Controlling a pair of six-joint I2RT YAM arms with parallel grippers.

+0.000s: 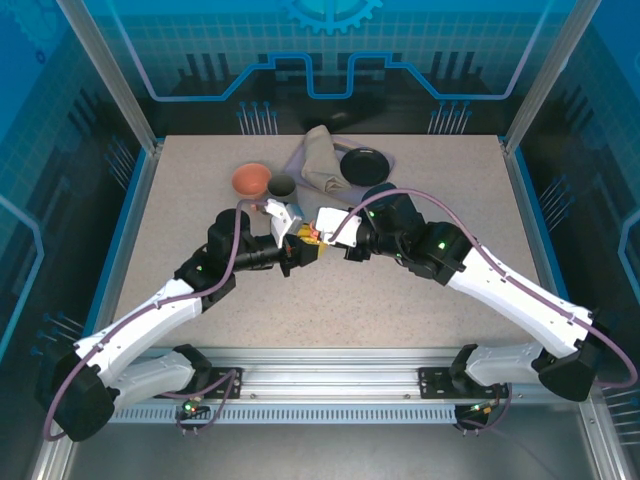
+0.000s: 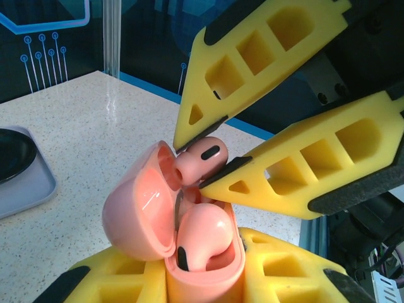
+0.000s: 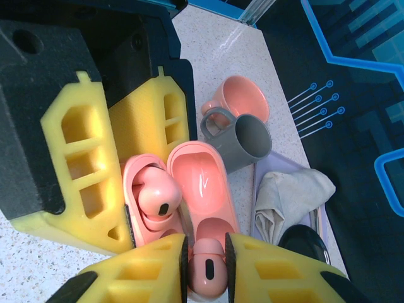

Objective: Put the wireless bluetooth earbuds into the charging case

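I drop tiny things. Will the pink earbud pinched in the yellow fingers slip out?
Possibly: the pink earbud looks smooth and glossy, and the right gripper pinches only its rounded sides. It is probably very light, being much smaller than the charging case. Dropped, it might roll.

Charging case (image 2: 214, 284) base runs off the lower edge. Seated earbud (image 2: 202, 237) stem hidden in its well. Black dish (image 2: 11, 154) cropped left.

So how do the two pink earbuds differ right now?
The seated earbud rests in its well in the open charging case; the held earbud is outside it, just above the opening. The seated earbud is free of any grip; the held earbud is pinched in the right gripper's jaws. Both are salmon-pink and similar in size.
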